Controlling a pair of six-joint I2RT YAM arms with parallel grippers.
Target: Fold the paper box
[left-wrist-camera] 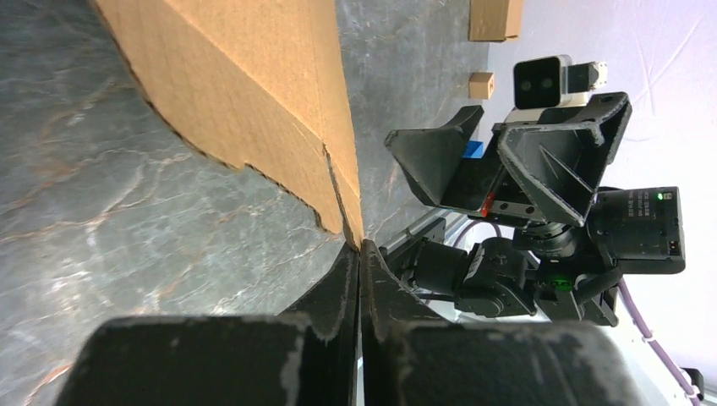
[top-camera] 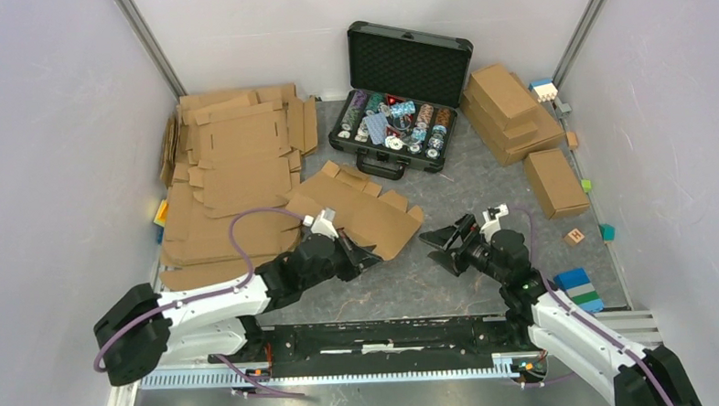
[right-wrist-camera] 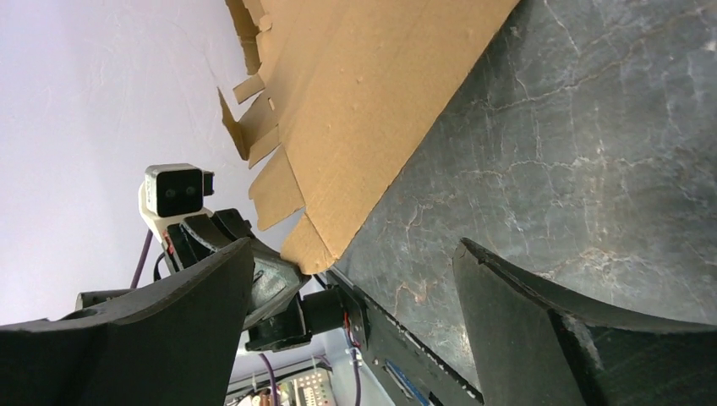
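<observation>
The paper box (top-camera: 361,212) is a flat brown die-cut cardboard sheet in the middle of the grey table. Its near corner is raised off the surface. My left gripper (top-camera: 372,255) is shut, and its tips pinch that corner of the paper box (left-wrist-camera: 254,93). In the left wrist view the left gripper (left-wrist-camera: 361,247) meets the sheet's pointed edge. My right gripper (top-camera: 445,245) stands open just right of the sheet, facing the left one, with nothing between its fingers. The right wrist view shows the right gripper (right-wrist-camera: 355,249) wide apart over bare table, with the paper box (right-wrist-camera: 363,101) ahead.
A pile of flat cardboard sheets (top-camera: 235,172) fills the left side. An open black case of chips (top-camera: 398,119) sits at the back. Folded brown boxes (top-camera: 507,105) and another (top-camera: 552,181) lie at the right, with a wooden cube (top-camera: 574,237) and coloured blocks (top-camera: 579,289).
</observation>
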